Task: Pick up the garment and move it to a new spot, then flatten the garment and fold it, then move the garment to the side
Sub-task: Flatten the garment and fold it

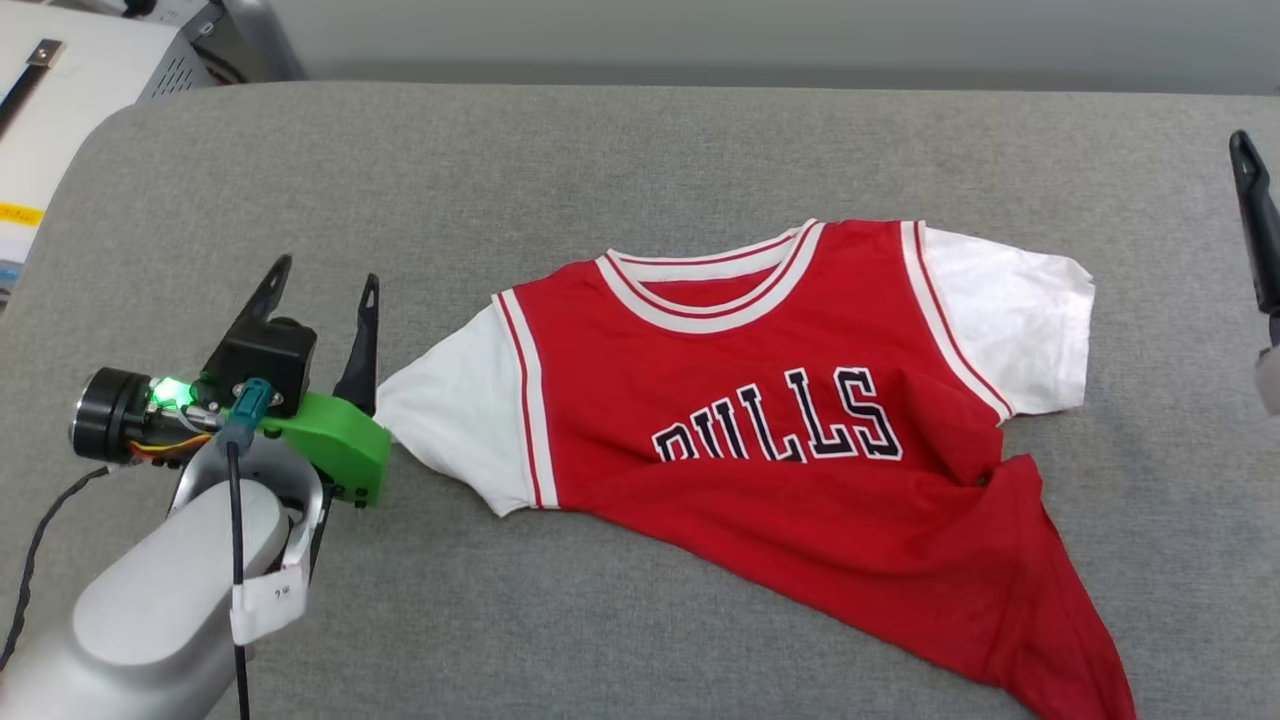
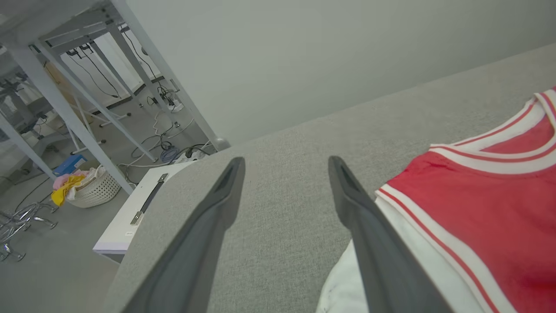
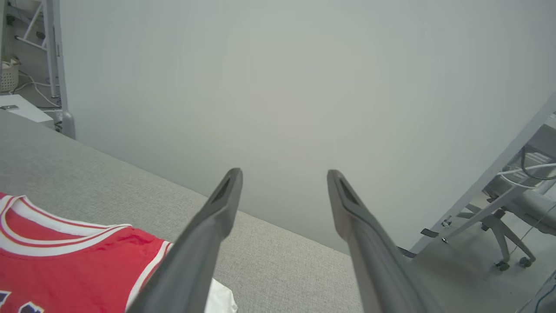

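The garment (image 1: 790, 420), a red jersey T-shirt with white sleeves and black "BULLS" lettering, lies face up on the grey table (image 1: 620, 160). Its lower right part is folded up over the chest and trails toward the front right. My left gripper (image 1: 322, 290) stands open just left of the garment's left sleeve, holding nothing; in the left wrist view the left gripper (image 2: 286, 163) has the garment (image 2: 486, 208) at its right finger. One finger of my right gripper (image 1: 1252, 200) shows at the right edge, above the table. The right wrist view shows the right gripper (image 3: 284, 174) open and empty, with the garment (image 3: 65, 261) at lower left.
A white unit (image 1: 70, 90) stands beyond the table's left corner. On the floor to the left are metal frame legs (image 2: 65, 100), cables and a white laundry basket (image 2: 93, 187). A chair base (image 3: 504, 243) is on the right. A plain wall rises behind the table.
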Available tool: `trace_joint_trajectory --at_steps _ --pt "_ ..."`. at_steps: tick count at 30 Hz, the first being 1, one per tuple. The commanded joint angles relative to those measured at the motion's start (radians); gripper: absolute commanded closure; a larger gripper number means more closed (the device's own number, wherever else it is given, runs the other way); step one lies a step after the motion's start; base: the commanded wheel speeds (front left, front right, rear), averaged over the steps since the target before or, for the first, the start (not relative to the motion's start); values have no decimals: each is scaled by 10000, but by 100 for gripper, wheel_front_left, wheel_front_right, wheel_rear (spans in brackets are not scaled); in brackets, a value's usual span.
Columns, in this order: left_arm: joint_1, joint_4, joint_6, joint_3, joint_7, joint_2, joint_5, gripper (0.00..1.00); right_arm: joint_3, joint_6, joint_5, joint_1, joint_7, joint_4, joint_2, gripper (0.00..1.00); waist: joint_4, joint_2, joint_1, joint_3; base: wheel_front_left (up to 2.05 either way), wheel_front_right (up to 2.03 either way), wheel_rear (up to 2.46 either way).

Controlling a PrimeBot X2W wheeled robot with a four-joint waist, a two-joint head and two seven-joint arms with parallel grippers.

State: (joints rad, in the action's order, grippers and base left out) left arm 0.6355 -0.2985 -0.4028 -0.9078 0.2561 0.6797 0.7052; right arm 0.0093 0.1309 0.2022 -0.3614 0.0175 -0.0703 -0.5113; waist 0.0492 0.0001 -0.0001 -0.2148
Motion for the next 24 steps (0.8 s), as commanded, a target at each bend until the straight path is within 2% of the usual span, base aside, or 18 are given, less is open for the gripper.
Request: trace_joint_trajectory --at_steps 1,4,8,12,15,18,24 --pt "-434 364 -302 404 53 -90 -426 0 225 -2 398 -443 496 52 -293 0 294 -1 1 -323 0 0 0" --pt "-1139 1330 -815 1462 54 -236 -1325 0 974 -2 1427 -1121 2157 265 -1232 0 478 -1 1 -579 0 0 0" --pt "-1970 2286 -1223 2581 55 -524 -2385 0 1884 -2 2883 -1885 4164 732 -2299 0 706 -1 1 -944 0 0 0" --pt "-2587 2958 -1298 3506 55 -1037 -3124 0 2652 -2 4426 -2388 6309 1347 -3042 0 952 -1 1 -1365 0 0 0" --pt "-3005 3265 -1181 4029 56 -1483 -3570 0 3066 -2 5036 -2691 7791 1820 -3435 0 1140 -1 1 -1702 0 0 0" --pt "-3214 3504 -1021 4478 56 -1919 -4043 0 3259 -2 5213 -3102 8433 2119 -3527 0 1319 -1 1 -2070 0 0 0" --pt "-3335 3633 -541 5092 56 -2615 -4737 0 3787 -2 5074 -3694 8731 2793 -3377 0 1560 -1 1 -2690 0 0 0"
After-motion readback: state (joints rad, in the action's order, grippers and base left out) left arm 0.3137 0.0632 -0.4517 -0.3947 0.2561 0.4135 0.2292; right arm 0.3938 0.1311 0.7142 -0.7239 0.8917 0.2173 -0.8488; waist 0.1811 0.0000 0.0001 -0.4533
